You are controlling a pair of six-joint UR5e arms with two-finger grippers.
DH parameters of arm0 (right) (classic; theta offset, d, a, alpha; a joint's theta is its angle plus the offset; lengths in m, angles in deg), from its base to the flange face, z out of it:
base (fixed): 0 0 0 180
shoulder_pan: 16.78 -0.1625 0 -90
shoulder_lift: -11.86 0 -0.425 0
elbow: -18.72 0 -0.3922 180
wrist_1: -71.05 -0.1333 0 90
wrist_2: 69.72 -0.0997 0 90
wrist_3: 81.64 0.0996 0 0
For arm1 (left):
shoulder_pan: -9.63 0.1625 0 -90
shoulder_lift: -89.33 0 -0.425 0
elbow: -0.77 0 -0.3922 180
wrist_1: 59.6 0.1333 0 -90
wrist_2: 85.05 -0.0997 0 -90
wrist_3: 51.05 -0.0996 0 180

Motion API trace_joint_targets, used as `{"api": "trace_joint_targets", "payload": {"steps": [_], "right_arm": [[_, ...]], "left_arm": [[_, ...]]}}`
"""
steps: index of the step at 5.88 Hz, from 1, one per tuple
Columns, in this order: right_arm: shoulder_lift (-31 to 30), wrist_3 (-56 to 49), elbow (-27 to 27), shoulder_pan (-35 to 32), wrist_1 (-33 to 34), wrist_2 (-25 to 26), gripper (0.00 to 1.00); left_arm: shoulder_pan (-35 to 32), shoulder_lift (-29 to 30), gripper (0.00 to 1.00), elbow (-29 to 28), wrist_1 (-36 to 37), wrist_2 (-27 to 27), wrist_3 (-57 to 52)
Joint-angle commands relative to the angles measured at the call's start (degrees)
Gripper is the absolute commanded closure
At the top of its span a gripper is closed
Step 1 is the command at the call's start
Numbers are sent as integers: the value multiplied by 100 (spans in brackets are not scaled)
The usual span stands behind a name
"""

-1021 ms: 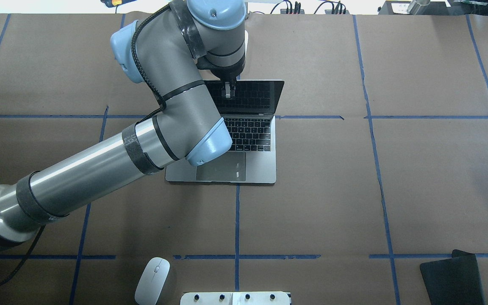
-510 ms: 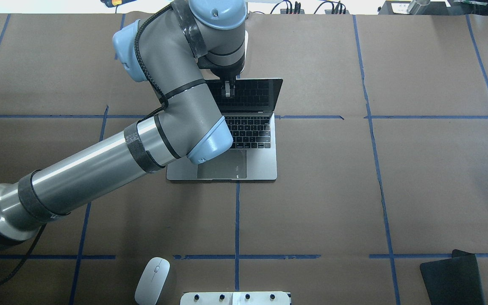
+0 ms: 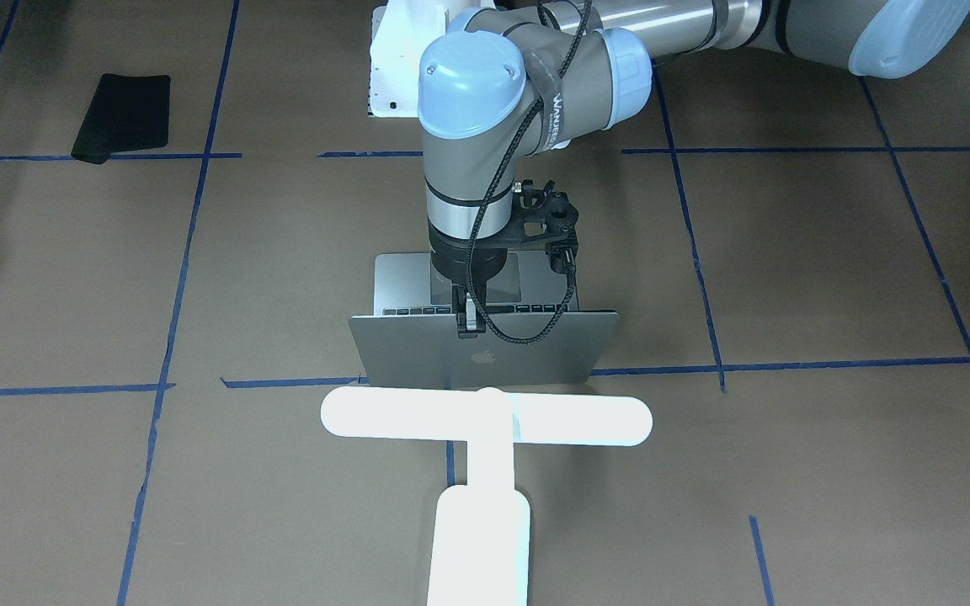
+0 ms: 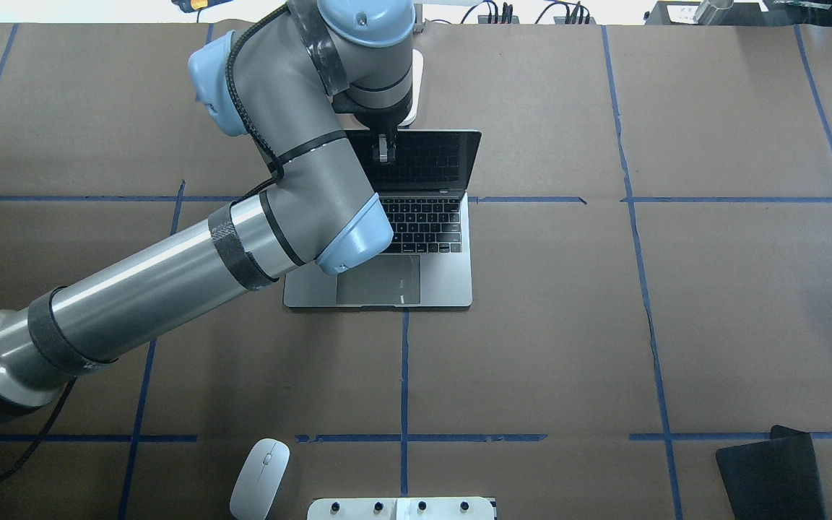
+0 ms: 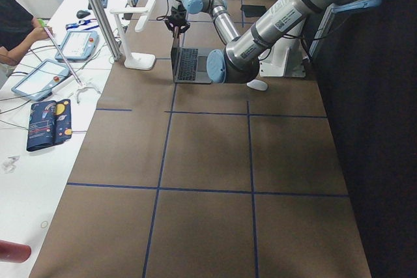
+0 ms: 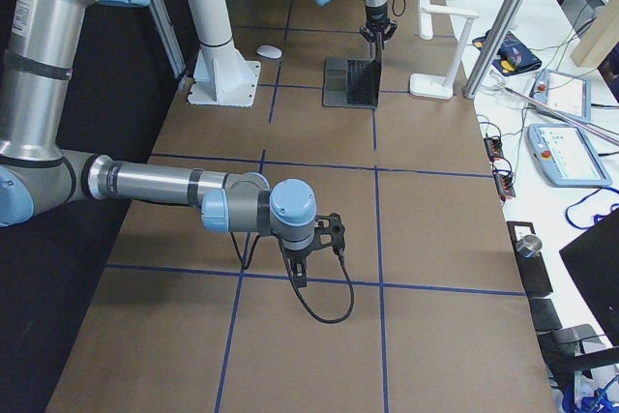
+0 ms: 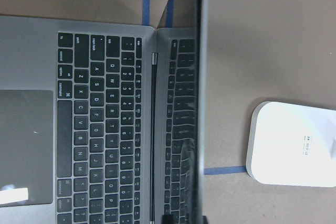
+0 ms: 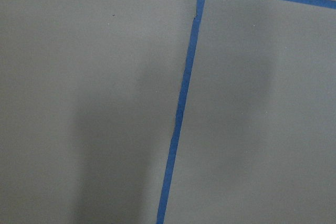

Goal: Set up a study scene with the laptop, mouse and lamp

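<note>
Lid up, and the laptop (image 4: 438,282) sits open at mid-table, long side running left to right along the blue tape (image 4: 531,200), keyboard and trackpad toward the robot, hinge on the far side. Space-grey shell, dark keys, black screen mirroring the keyboard. The logo on the lid's back faces the lamp (image 3: 485,418).

The left gripper (image 4: 385,153) points straight down at the lid's top edge, about its middle, opening at that edge: it is letting go of the screen. Against a second ago, that edge now sits farther from the robot, so the lid leans back more, and the base has crept a touch toward the far side.

The lamp glows white beyond the lid, near it but apart, bar head lying left to right, parallel to the screen, oblong base running near to far. The mouse (image 4: 260,478), small, white and oval, lies flat at the near edge just left of the white pedestal (image 4: 401,509), long axis roughly near to far, unmoved. The black mouse pad (image 4: 770,477), near right corner, is unmoved too.

The right gripper (image 6: 300,276) hangs low over the table (image 6: 435,239), well apart from all this; open or closed, can't tell.
</note>
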Motion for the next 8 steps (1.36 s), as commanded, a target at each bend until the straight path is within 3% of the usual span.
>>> {"api": "trace_joint_targets", "payload": {"steps": [1,2,3,5,6,7,8], "right_arm": [[3,-2,12,3,-120,-115,0],[-14,24,12,3,-347,-499,0],[-40,764,29,29,-489,-955,0],[-328,3387,99,1209,-2622,-838,0],[-418,5088,126,1868,-3261,-523,0],[-540,6801,152,2849,-4198,237,0],[-872,7445,152,3477,-4799,679,1]], "left_arm": [[-74,-63,0,164,-26,38,-174],[-65,-394,0,765,26,91,-183],[-56,-781,0,1363,53,231,-183],[-65,-1501,0,2392,175,372,-672],[-74,-1723,0,2737,176,616,-910],[-65,-1742,0,2766,176,636,-930],[-56,-1742,0,2784,176,645,-1069]]}}
